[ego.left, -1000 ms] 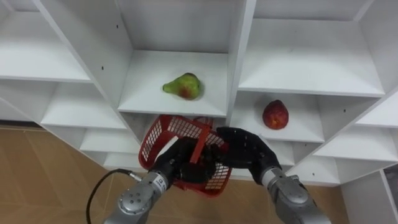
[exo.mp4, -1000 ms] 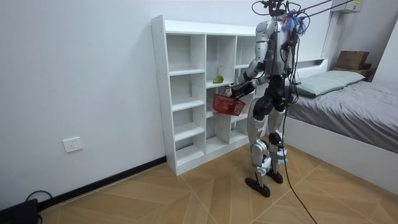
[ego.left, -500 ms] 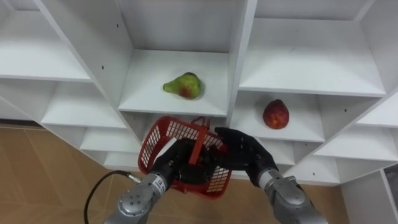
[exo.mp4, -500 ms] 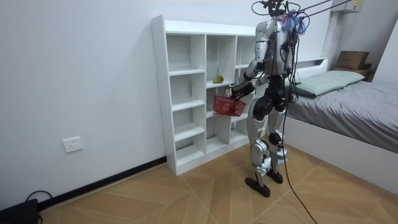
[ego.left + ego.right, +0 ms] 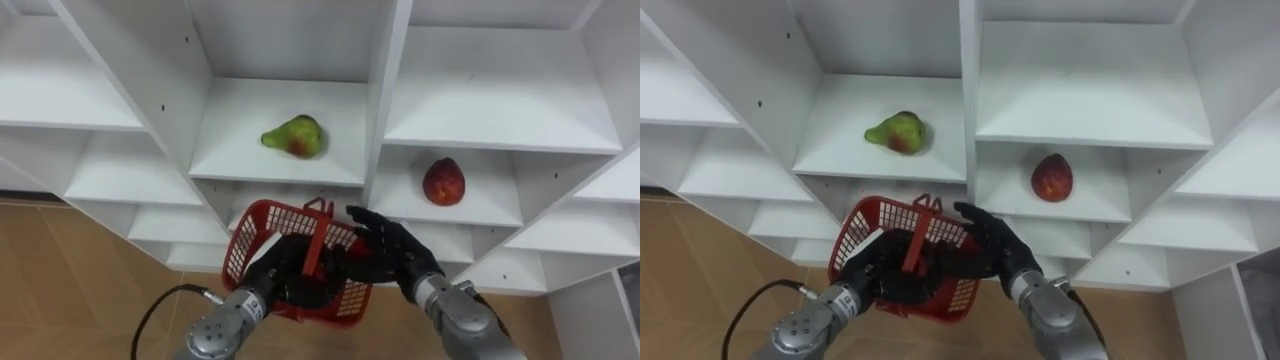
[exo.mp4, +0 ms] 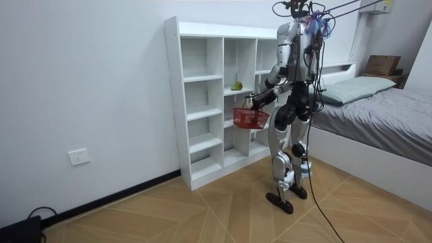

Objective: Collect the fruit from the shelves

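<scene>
**Basket held ready below the shelves, both fruits not yet picked**

The robot stands facing the white closet [image 5: 388, 90], and its left hand [image 5: 288, 278] is curled round the handle of the red basket [image 5: 262, 222], holding it just below the front edge of the centre shelf [image 5: 235, 160]. The right hand [image 5: 392, 252] is at the basket's right rim with fingers spread and straight, holding nothing; I cannot tell whether it touches the rim. The pear [image 5: 294, 137] lies near the middle of that shelf. The red fruit [image 5: 443, 184] sits one compartment to the right and a step lower, near the middle of its board. This looks like the start of collecting. Next, the free right hand must lift clear, reach into a compartment, close round one fruit and carry it back over the basket.
</scene>
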`<state>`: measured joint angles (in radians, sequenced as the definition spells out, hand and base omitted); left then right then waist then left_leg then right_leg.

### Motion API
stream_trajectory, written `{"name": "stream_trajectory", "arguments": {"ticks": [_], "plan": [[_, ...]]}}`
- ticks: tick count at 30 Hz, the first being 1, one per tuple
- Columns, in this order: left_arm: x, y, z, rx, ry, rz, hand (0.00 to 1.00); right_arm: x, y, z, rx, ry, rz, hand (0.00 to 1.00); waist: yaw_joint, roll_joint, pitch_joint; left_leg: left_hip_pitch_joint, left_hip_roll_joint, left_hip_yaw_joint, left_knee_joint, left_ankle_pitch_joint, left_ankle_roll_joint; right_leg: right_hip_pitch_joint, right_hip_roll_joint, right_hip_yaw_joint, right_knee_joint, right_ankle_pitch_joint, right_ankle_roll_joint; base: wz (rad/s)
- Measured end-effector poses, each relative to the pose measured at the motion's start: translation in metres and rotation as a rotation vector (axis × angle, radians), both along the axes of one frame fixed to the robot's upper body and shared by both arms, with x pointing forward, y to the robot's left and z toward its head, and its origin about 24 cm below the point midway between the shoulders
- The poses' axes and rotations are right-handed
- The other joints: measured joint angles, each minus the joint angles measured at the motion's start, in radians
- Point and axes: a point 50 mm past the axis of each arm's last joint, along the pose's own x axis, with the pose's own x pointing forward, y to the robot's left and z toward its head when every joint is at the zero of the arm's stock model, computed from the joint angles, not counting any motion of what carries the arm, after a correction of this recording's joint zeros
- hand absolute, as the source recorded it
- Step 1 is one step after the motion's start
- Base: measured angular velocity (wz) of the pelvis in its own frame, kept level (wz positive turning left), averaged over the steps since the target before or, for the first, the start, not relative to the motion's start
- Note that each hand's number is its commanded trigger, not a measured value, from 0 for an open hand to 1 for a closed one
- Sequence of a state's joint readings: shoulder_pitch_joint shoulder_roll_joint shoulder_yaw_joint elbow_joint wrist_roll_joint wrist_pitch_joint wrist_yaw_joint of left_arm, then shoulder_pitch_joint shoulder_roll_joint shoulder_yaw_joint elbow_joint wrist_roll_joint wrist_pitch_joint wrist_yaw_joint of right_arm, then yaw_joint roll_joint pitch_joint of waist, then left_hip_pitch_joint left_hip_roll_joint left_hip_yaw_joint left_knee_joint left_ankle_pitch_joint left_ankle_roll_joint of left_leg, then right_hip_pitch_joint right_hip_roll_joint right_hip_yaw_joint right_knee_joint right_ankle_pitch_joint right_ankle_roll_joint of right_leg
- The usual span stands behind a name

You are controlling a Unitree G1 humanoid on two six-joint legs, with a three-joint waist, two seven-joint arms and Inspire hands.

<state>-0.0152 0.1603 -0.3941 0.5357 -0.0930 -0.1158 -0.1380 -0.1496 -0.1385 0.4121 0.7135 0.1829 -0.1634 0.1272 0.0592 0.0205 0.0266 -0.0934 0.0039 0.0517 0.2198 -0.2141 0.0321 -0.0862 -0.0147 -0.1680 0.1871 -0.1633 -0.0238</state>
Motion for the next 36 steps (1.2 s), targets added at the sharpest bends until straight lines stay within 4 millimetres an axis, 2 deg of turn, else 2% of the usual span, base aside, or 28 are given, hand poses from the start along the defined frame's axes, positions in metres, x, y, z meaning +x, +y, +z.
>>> {"name": "stream_trajectory", "arguments": {"ticks": [7, 13, 15, 18, 22, 24, 31, 34, 36], "plan": [[-0.013, 0.014, -0.012, 0.05, 0.054, 0.02, 1.0, -0.007, -0.001, 0.006, -0.058, -0.045, 0.082, 0.0, -0.001, -0.01, -0.0078, 0.003, 0.0, 0.002, 0.0, 0.0, 0.0, 0.002, 0.0, -0.002, 0.0, 0.0, 0.0, 0.0], [-0.019, 0.03, -0.02, 0.1, 0.083, 0.082, 1.0, -0.009, -0.001, 0.025, -0.114, -0.146, 0.17, 0.0, -0.001, -0.018, -0.0116, 0.031, 0.0, 0.004, -0.003, 0.0, 0.0, 0.027, 0.001, 0.003, 0.002, 0.0, 0.0, -0.02], [-0.026, 0.032, -0.025, 0.108, 0.107, 0.095, 1.0, -0.009, 0.0, 0.033, -0.147, -0.195, 0.211, 0.0, 0.0, -0.026, -0.0178, 0.04, 0.0, 0.003, -0.004, 0.0, 0.0, 0.036, 0.001, 0.002, 0.002, 0.0, 0.0, 0.0], [-0.034, 0.034, -0.029, 0.113, 0.134, 0.102, 1.0, -0.008, 0.004, 0.04, -0.179, -0.235, 0.258, 0.0, 0.001, -0.039, -0.0221, 0.058, 0.0, 0.002, -0.006, 0.0, 0.0, 0.056, 0.001, 0.0, 0.0, 0.0, 0.0, 0.03], [-0.037, 0.038, -0.031, 0.127, 0.141, 0.113, 1.0, -0.008, 0.008, 0.043, -0.237, -0.27, 0.302, 0.0, 0.008, -0.048, -0.0203, 0.084, -0.002, 0.001, -0.017, 0.004, 0.001, 0.077, 0.0, 0.001, 0.0, 0.0, 0.0, 0.0], [-0.036, 0.044, -0.03, 0.155, 0.131, 0.128, 1.0, -0.007, 0.011, 0.052, -0.253, -0.316, 0.327, 0.0, 0.017, -0.06, -0.0155, 0.085, -0.002, 0.001, -0.022, 0.008, -0.001, 0.076, 0.001, 0.003, 0.0, 0.0, -0.001, 0.0], [-0.037, 0.046, -0.031, 0.161, 0.131, 0.13, 1.0, -0.003, 0.024, 0.08, -0.234, -0.455, 0.366, 0.0, 0.034, -0.072, -0.0205, 0.088, -0.001, 0.0, -0.024, 0.009, -0.001, 0.077, 0.002, 0.003, 0.001, 0.001, -0.001, 0.0], [-0.041, 0.049, -0.036, 0.169, 0.155, 0.137, 1.0, -0.003, 0.025, 0.086, -0.23, -0.48, 0.37, 0.0, 0.05, -0.083, -0.0179, 0.106, -0.001, -0.002, -0.027, 0.009, -0.001, 0.095, 0.003, 0.008, -0.002, 0.001, -0.001, -0.01], [-0.045, 0.054, -0.04, 0.181, 0.181, 0.157, 1.0, -0.002, 0.025, 0.089, -0.231, -0.493, 0.363, 0.0, 0.052, -0.096, -0.0133, 0.114, -0.001, -0.014, -0.031, 0.009, -0.001, 0.107, 0.003, -0.001, -0.005, 0.001, -0.001, 0.15]]}}
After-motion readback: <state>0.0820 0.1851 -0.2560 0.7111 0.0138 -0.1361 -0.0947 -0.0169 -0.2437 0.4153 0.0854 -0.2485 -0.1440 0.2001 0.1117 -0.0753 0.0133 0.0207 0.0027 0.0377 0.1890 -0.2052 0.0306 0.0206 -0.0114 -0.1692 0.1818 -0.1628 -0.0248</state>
